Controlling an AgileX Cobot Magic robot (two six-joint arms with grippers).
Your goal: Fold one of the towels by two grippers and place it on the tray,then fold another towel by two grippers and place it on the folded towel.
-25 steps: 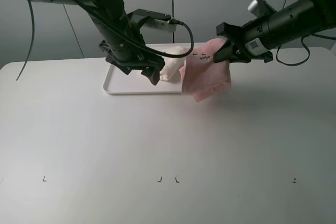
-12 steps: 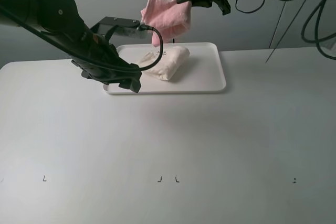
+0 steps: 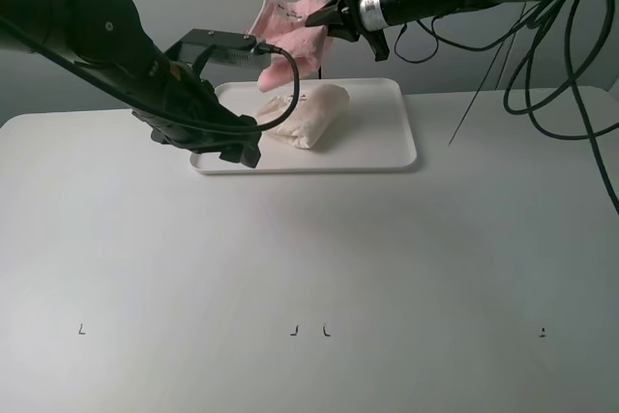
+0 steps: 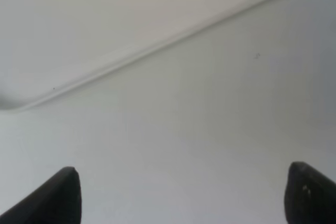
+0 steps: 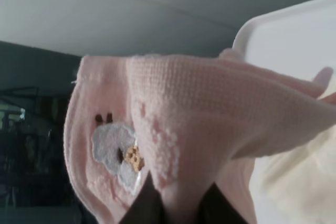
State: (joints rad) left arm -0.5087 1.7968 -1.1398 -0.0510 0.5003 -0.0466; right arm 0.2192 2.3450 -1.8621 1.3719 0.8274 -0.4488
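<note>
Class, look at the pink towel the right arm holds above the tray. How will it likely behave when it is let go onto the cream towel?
The pink towel hangs in loose folds from the right pincer, so it is probably floppy and may unfold as it lands. Its looped weave looks grippy, so it should stay put on the cream towel rather than slide.

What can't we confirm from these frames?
- Left wrist view: both towels out of frame; only the tray rim and table show.
- Exterior view: left tool prongs blend into the dark arm; tray's left side partly hidden behind it.
- Right wrist view: pink towel covers the right tool; cream towel cropped.
</note>
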